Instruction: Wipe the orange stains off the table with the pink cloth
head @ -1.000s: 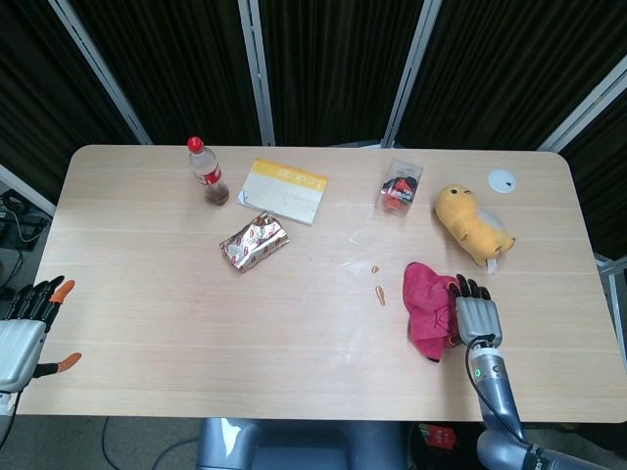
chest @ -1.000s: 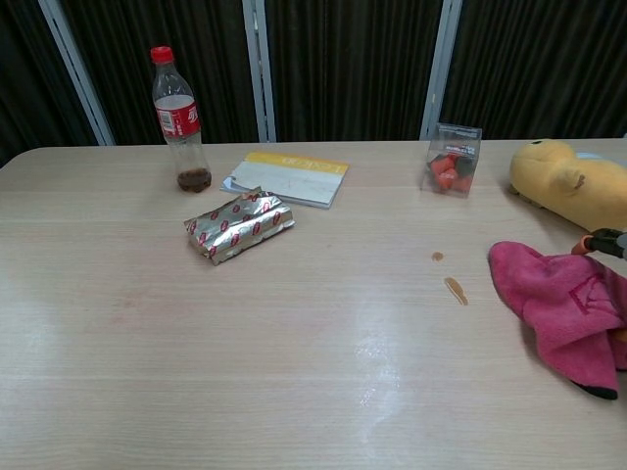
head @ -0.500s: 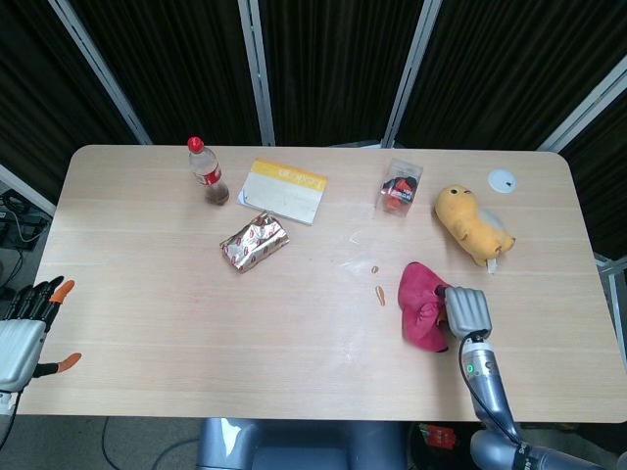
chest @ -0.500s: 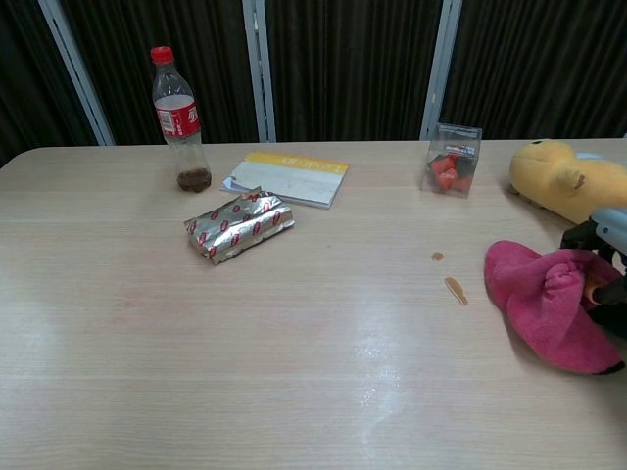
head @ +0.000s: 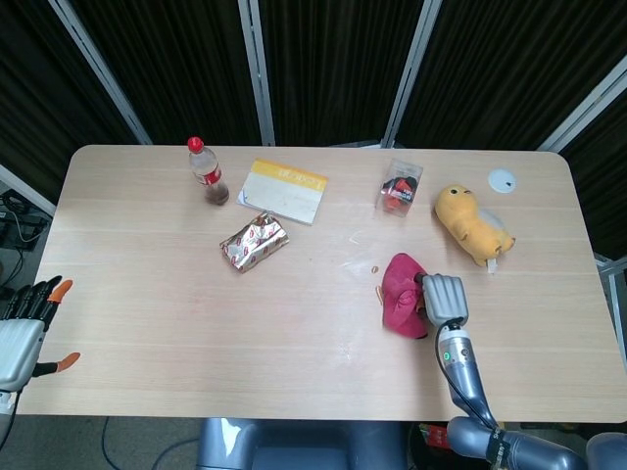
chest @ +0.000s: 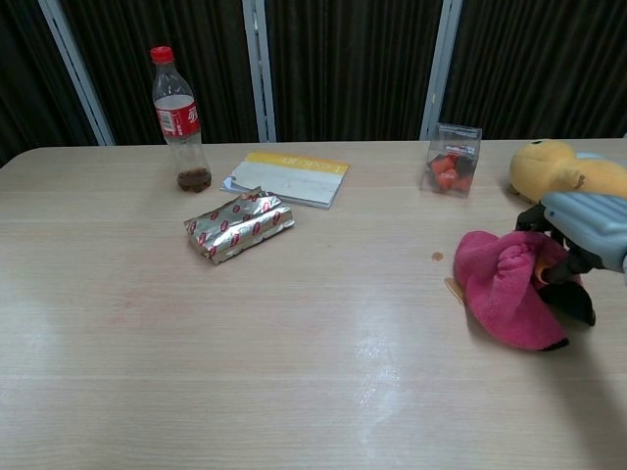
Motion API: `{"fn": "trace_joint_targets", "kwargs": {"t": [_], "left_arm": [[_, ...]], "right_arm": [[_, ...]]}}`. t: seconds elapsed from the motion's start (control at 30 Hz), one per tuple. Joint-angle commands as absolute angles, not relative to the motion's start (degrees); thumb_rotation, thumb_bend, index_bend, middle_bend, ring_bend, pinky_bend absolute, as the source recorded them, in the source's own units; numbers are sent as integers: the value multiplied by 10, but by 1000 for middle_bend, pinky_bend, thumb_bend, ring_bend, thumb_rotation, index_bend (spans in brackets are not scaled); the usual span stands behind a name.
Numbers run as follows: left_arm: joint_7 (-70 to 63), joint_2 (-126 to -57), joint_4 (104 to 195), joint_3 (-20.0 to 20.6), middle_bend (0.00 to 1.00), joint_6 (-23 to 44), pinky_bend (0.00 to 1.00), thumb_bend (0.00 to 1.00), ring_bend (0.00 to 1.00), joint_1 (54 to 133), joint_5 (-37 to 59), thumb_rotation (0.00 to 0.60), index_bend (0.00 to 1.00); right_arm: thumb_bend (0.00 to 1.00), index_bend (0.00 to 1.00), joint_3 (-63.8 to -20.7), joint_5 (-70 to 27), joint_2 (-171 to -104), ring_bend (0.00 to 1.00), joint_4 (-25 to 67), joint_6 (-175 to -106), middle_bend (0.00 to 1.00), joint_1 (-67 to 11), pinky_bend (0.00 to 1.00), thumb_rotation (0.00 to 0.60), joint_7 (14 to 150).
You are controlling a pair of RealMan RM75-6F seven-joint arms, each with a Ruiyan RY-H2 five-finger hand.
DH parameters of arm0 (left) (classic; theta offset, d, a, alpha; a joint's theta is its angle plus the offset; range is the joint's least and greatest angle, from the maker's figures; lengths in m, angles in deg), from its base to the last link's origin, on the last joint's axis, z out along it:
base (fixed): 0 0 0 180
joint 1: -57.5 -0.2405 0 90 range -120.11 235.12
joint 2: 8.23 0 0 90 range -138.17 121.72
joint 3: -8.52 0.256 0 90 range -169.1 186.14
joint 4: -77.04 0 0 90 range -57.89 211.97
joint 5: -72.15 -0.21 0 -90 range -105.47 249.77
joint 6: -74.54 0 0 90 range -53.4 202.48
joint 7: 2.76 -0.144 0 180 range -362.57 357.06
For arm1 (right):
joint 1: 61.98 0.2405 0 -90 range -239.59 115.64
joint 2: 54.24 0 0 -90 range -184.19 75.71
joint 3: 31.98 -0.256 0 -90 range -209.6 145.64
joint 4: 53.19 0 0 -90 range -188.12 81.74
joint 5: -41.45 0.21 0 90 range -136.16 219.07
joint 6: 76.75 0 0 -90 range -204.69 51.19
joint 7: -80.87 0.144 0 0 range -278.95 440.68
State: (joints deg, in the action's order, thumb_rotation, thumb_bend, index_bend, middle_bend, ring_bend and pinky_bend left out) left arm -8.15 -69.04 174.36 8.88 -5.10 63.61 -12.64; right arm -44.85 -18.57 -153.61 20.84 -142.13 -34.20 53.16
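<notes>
Head view, pale wooden table (head: 147,294), dark curtains (head: 323,59), metal posts (head: 257,69)

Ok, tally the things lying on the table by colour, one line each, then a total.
Pink: 1, the pink cloth, held by the right robot hand
Yellow: 2, plush toy and notebook
Silver: 1, foil packet
Clear: 2, cola bottle and small box
White: 1, disc
Total: 7
</notes>
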Motion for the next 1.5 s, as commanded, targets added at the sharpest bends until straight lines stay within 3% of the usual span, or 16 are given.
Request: {"fn": "trace_joint_targets", "kwargs": {"t": [0.03, 0.5, 0.9, 1.13, 1.5], "left_arm": [[-81, -690, 1744, 89, 0, -51, 0, 0, 0, 636, -126, 600, 0], [-75, -688, 1744, 89, 0, -49, 0, 0, 0, 637, -126, 600, 0], [-76, -688, 1746, 87, 0, -47, 0, 0, 0, 638, -119, 600, 0], [-76, -688, 1748, 86, 0, -45, 0, 0, 0, 638, -114, 600, 0], [-72, -687, 1751, 84, 0, -41, 0, 0, 0, 639, -105, 600, 0]], "right_arm": [[598, 757, -462, -171, -1555, 537, 198, -1416, 633, -329, 756, 600, 520], [597, 759, -462, -167, -1630, 537, 179, -1405, 633, -290, 756, 600, 504], [598, 762, -468, -174, -1656, 537, 193, -1410, 633, -275, 757, 600, 503], [598, 762, -478, -161, -1662, 537, 144, -1399, 634, -270, 756, 600, 514], [598, 763, -529, -134, -1685, 537, 31, -1368, 633, -239, 756, 600, 557]]}}
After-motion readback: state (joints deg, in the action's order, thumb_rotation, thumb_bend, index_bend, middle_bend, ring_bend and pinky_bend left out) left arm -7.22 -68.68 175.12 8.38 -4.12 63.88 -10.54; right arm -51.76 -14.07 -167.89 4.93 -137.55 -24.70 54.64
